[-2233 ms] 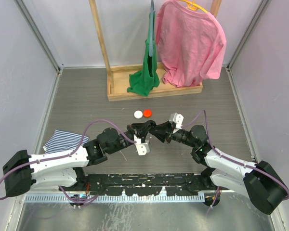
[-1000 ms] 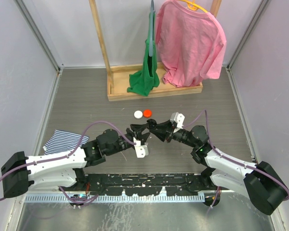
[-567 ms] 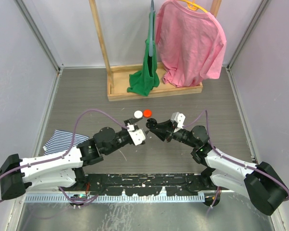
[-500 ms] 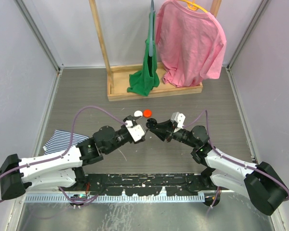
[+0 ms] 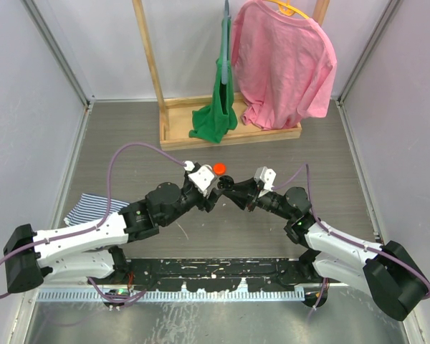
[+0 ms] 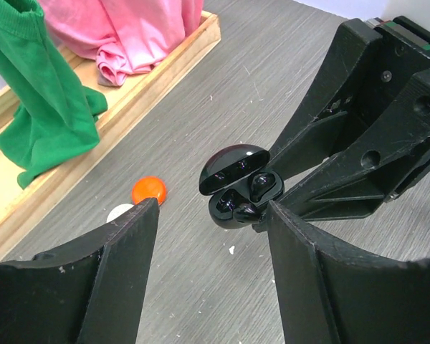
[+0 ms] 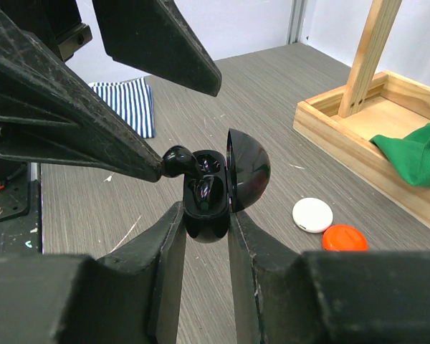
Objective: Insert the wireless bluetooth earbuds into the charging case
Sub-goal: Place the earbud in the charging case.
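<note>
Your right tool (image 7: 204, 215) is clamped narrowly on the base of the charging case (image 6: 236, 188), holding it above the desk (image 6: 201, 287) with its lid swung open. Your left tool (image 6: 213, 206) stands roughly half open with nothing in it. Its two fingers flank the case, and one tip is right at the case's rim. One earbud (image 6: 260, 186) sits down in its well inside the case. The other earbud (image 7: 178, 159) pokes out over the case's rim at that fingertip, and you cannot tell whether they touch. An orange cap (image 6: 148, 190) and a white cap (image 7: 312, 214) lie on the desk just beyond the case.
</note>
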Available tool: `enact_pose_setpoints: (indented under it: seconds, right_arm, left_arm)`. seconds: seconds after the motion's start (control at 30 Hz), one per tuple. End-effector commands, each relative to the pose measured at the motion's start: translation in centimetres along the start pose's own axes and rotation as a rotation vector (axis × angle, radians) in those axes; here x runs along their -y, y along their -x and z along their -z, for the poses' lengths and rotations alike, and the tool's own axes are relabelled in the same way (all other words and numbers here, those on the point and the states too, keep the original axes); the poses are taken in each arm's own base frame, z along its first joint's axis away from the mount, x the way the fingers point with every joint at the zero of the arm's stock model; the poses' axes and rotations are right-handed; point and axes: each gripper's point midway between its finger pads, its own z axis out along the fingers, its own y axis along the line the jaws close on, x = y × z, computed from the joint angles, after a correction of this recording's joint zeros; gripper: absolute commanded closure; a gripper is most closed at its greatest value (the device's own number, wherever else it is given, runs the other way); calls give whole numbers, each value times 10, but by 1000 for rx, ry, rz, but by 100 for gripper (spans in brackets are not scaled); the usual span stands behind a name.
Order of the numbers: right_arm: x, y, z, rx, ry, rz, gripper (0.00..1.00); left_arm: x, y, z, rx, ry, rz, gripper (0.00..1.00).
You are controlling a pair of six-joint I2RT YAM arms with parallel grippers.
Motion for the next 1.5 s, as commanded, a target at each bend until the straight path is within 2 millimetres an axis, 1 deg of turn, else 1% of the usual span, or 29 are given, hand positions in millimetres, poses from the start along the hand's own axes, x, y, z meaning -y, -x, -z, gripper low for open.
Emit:
enact_pose_setpoints:
  seconds: [0.0, 0.13, 0.27, 0.4, 0.63, 0.7, 0.73, 0.83, 1.07, 1.13, 1.27, 1.47]
  right_arm:
    - [2, 27, -2, 89, -7, 52, 77]
    - [2, 28, -2, 90, -8, 53, 77]
    - [2, 28, -2, 90, -7, 52, 77]
    - [2, 28, -3, 89, -5, 50, 77]
    - [1, 26, -3, 83, 0, 46, 77]
    - [1, 26, -3, 84, 3, 47, 77]
    - [1, 27, -4, 84, 4, 47, 77]
    - [0, 25, -4, 80, 10, 45, 77]
    - [-2, 22, -6, 69, 26, 34, 77]
    - [-3, 21, -7, 66, 34, 30, 77]
    - [-6, 20, -8, 62, 58, 27, 77]
    - [-11, 22, -8, 70, 89, 33, 77]
  left_arm:
    - [-5, 18, -1, 37, 47, 64, 38]
    - [-10, 14, 0, 22, 73, 58, 40]
    - [-19, 11, 3, 14, 118, 47, 43]
    - [-27, 11, 7, 18, 157, 42, 43]
    - [-29, 8, 4, 7, 153, 61, 39]
    - [-34, 6, 4, -4, 150, 88, 38]
    - [-34, 4, 4, -14, 134, 106, 38]
    - [-48, -2, 5, -41, 121, 212, 36]
    - [-66, -12, 13, -73, 32, 542, 32]
    - [-67, -12, 13, -94, 0, 608, 30]
    - [-60, -8, 10, -107, -69, 695, 26]
    - [-49, -4, -1, -114, -140, 843, 24]
